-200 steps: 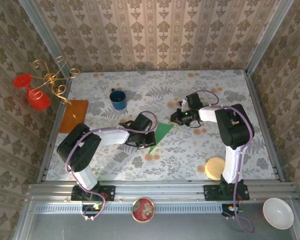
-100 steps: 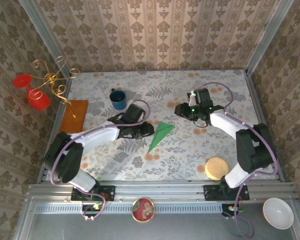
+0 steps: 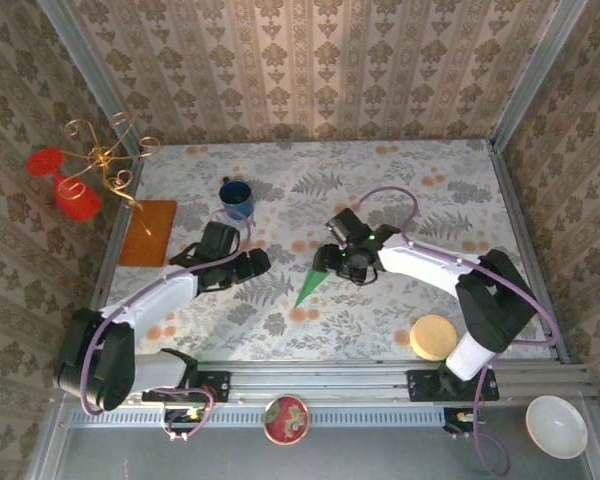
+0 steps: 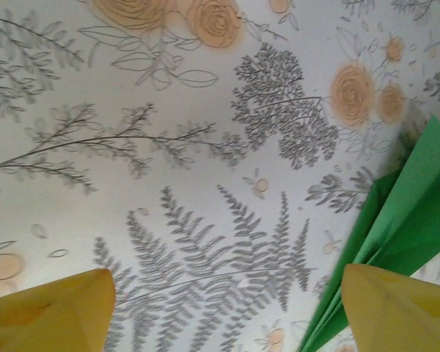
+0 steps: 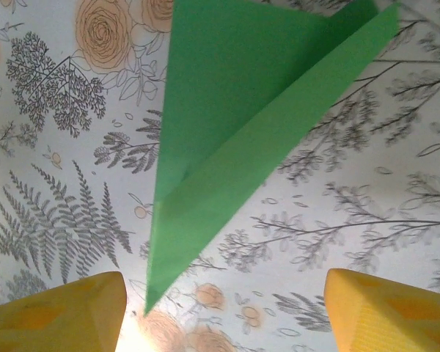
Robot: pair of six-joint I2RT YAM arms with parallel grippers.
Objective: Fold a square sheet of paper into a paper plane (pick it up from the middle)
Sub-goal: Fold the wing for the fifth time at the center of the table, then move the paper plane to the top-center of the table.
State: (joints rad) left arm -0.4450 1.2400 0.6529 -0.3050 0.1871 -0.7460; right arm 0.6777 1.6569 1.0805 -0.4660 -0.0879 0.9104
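Green paper plane (image 3: 308, 287) flat near table (image 3: 430, 200) centre, both pincers released.
L gripper (image 3: 260, 260) drew back to plane's 9 o'clock; R gripper (image 3: 332, 264) came over its 1 o'clock end.

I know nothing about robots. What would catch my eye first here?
The bright green paper plane lies in the middle of the flowered table, its wide end under the open right gripper. Left of it, the left gripper hangs open too. By the far left corner, a gold stand carries red glasses.
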